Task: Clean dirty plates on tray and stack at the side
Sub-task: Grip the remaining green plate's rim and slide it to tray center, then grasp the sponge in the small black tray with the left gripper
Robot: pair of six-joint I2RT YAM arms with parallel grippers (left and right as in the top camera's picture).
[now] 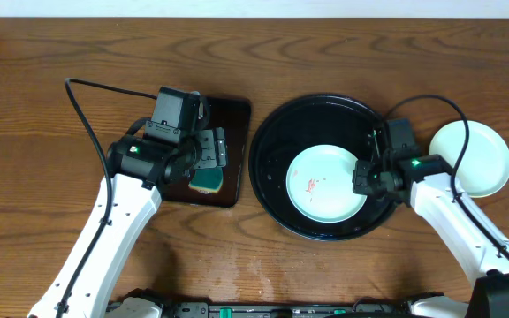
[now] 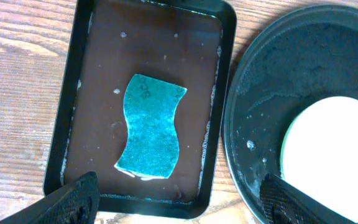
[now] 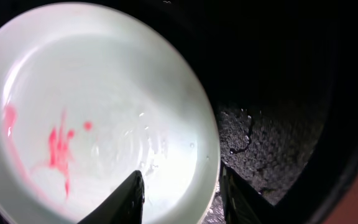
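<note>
Straddles the rim of the red-smeared plate (image 1: 325,183), lying in the tray (image 1: 270,141), with right pincer (image 3: 182,194) parted, not clamped; holds left pincer (image 2: 182,198) wide apart over the sponge (image 2: 151,127). Risks a shallow bite on that wet lip: could slip, tilt, fall on lifting.

Soft, even light overhead; right wrist view dim, plate (image 3: 98,106) glaring white, tray (image 3: 272,143) lost in black toward three o'clock.
</note>
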